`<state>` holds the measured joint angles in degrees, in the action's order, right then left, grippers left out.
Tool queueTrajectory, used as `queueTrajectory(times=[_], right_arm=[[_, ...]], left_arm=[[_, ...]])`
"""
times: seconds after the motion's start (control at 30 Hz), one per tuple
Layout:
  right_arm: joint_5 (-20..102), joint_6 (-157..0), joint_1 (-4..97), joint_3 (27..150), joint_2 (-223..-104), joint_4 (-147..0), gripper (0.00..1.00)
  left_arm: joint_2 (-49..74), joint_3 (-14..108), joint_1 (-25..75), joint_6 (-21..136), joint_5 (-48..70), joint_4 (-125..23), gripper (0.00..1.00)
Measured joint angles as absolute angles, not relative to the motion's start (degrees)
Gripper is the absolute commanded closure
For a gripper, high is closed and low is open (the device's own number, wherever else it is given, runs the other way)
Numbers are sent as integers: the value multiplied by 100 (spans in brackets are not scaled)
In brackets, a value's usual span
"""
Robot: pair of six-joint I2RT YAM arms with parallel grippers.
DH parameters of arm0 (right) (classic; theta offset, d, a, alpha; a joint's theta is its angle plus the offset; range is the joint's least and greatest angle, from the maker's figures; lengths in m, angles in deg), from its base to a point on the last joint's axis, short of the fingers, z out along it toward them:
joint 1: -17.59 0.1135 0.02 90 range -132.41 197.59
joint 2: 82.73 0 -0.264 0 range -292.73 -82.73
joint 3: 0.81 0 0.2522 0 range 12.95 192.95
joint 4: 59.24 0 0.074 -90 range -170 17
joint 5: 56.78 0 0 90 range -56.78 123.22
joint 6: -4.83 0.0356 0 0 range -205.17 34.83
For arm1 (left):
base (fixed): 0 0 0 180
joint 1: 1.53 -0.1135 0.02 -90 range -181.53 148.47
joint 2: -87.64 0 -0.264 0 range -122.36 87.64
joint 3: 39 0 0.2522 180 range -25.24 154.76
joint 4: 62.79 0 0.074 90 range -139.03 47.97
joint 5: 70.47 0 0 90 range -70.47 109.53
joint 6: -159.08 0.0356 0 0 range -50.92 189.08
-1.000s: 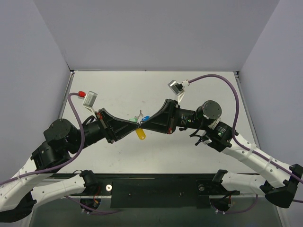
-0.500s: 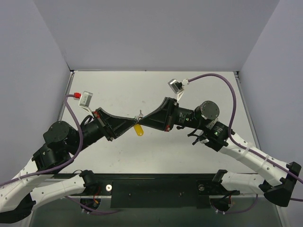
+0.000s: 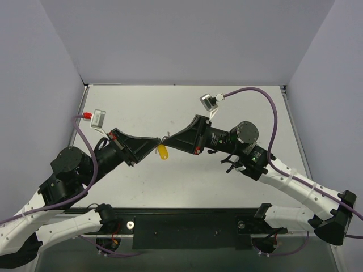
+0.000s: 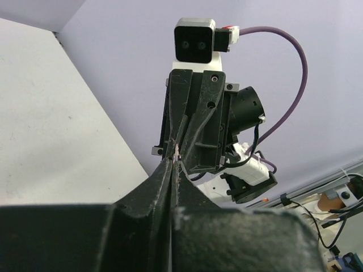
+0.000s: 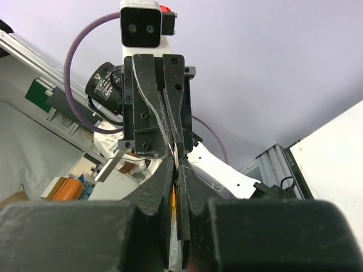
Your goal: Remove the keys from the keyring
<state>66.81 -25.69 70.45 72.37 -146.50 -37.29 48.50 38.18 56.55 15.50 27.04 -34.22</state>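
Since a second ago both my arms have shifted a little forward and left over the white worktop (image 3: 238,107), carrying the yellow-orange oblong plastic keyring (image 3: 162,152) with them, clear of the surface. My left fingers (image 3: 158,143) and right fingers (image 3: 169,138) meet tip to tip. Both pairs are pinched closed on its thin silver metal; whether that is ring or key, I cannot tell. Its tag dangles just beneath them.

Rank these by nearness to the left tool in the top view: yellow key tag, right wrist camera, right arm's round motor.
1. yellow key tag, right at the left tool tip.
2. right wrist camera, up and to the right.
3. round motor, far right.
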Motion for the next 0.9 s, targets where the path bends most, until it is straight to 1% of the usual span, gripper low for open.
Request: queueTrajectory(times=[0.03,0.07,0.1,0.13,0.23,0.37,0.47,0.67,0.77,0.87,0.9], right_arm=[[6687,-2549,7047,7235,-14654,-3710,100],[6703,-2531,7054,7235,-14659,-3703,100],[6731,-2527,7069,7235,-14661,-3708,100],[6783,-2534,7098,7235,-14661,-3732,100],[6932,-2639,7139,7235,-14659,-3869,100],[7177,-2851,7163,7270,-14659,-4348,100],[7382,-2964,7163,7366,-14659,-4654,100],[7758,-3106,7163,7626,-14656,-4997,100],[7913,-3133,7163,7683,-14639,-5095,100],[8031,-3146,7165,7683,-14602,-5154,100],[8066,-3148,7165,7685,-14593,-5161,100]], left_arm=[[4846,3851,5655,1583,2702,-3387,68],[4831,3908,5655,1635,2702,-3315,63],[4811,3976,5655,1721,2702,-3227,52],[4787,4056,5655,1786,2702,-3120,45],[4774,4319,5649,2009,2678,-2766,42],[4730,4920,5649,2328,2545,-2041,41],[4708,5272,5649,2556,2291,-1697,46],[4319,5807,5649,2934,1594,-1053,50],[4105,5818,5649,3043,1314,-876,56],[3932,5818,5649,3113,1104,-755,59],[3884,5818,5649,3139,1056,-731,62]])
